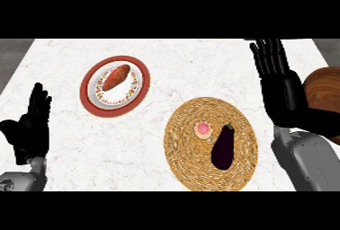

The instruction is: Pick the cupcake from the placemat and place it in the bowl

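A small pink-frosted cupcake (203, 129) sits near the middle of a round woven placemat (192, 166), close beside a dark purple eggplant (224, 147). A brown wooden bowl (325, 96) shows at the right edge, partly hidden behind my right hand (287, 96). That hand is open, fingers straight and pointing away, raised right of the placemat and apart from the cupcake. My left hand (30, 128) rests open at the left edge, fingers up.
A red-rimmed plate (89, 96) holding a sweet potato (115, 76) lies at the upper left of the white marble counter (133, 148). Grey floor shows beyond the counter's far corners.
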